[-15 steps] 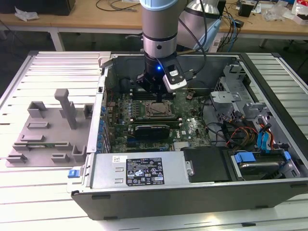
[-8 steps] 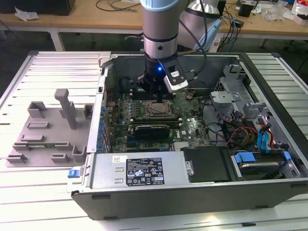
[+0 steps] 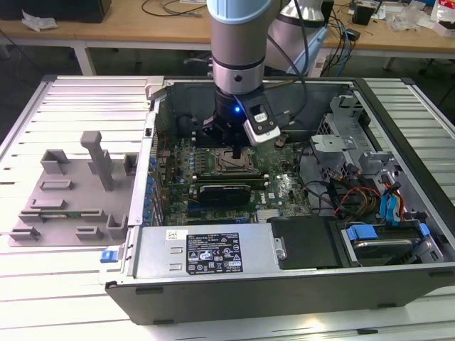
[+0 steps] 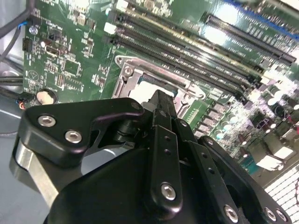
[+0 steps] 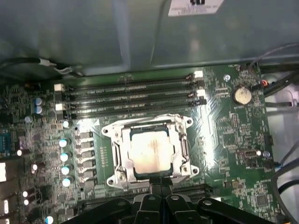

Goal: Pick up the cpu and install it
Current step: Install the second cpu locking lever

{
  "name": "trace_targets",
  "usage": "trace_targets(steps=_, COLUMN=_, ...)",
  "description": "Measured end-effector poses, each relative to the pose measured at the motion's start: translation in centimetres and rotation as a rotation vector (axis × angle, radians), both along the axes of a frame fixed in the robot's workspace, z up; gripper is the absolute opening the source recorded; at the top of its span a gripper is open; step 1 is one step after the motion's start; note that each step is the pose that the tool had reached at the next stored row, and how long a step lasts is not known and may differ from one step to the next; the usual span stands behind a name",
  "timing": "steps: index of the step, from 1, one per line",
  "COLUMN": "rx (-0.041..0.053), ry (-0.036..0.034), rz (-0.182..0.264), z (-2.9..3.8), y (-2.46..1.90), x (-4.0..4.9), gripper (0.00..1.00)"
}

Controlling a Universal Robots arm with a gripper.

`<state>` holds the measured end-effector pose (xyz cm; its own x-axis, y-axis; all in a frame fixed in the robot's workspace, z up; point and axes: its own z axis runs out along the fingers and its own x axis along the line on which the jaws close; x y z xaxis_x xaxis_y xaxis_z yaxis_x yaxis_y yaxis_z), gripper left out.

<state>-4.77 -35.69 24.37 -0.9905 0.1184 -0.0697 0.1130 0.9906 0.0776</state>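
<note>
The cpu (image 5: 150, 153), a flat square chip with a shiny silver top, lies flat inside the motherboard socket (image 5: 152, 122), whose metal frame stands around it. My gripper (image 5: 161, 181) hangs just above the socket's edge, its black fingers closed together, with nothing visible between them. In the second wrist view the gripper (image 4: 159, 96) tapers to one narrow tip over the socket frame (image 4: 135, 63). In the exterior view the arm reaches down into the open computer case, and the gripper (image 3: 234, 152) sits right over the socket (image 3: 232, 166).
Memory slots (image 5: 131, 95) run beside the socket. Grey plastic fixture blocks (image 3: 78, 192) stand on the slatted table at the exterior view's left. Case walls (image 3: 149, 177), cables (image 3: 341, 192) and a drive bay (image 3: 377, 241) crowd the exterior view's right.
</note>
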Motion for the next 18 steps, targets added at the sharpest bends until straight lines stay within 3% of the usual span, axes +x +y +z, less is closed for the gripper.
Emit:
trace_targets(steps=6, rx=0.0, ry=-0.0001, rz=0.003, z=0.0, y=-1.28, x=0.0, gripper=0.11)
trace_targets(steps=18, rx=0.0, ry=0.0, rz=0.013, z=-0.01, y=-1.43, x=0.0, gripper=0.11)
